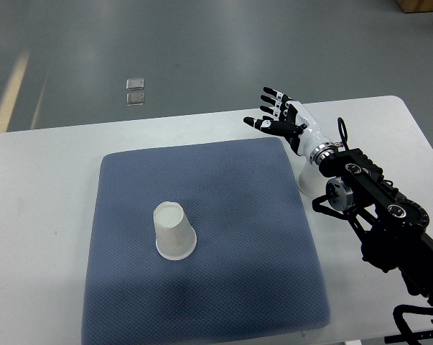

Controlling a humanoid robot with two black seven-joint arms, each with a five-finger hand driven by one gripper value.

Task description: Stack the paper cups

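Right hand (279,113) open, fingers spread, holding nothing, above the mat's (223,280) far right corner. One cup (174,231) upside down on mat; second cup (305,181) beside mat, under the arm.

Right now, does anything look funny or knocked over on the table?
One paper cup stands upside down on the blue mat. A second cup sits off the mat, mostly hidden behind the right hand's wrist. Nothing looks spilled or broken.

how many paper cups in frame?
2. One paper cup stands upside down on the blue mat, left of centre. A second cup sits on the table just off the mat's right edge, mostly hidden behind the right arm, below the open right hand.
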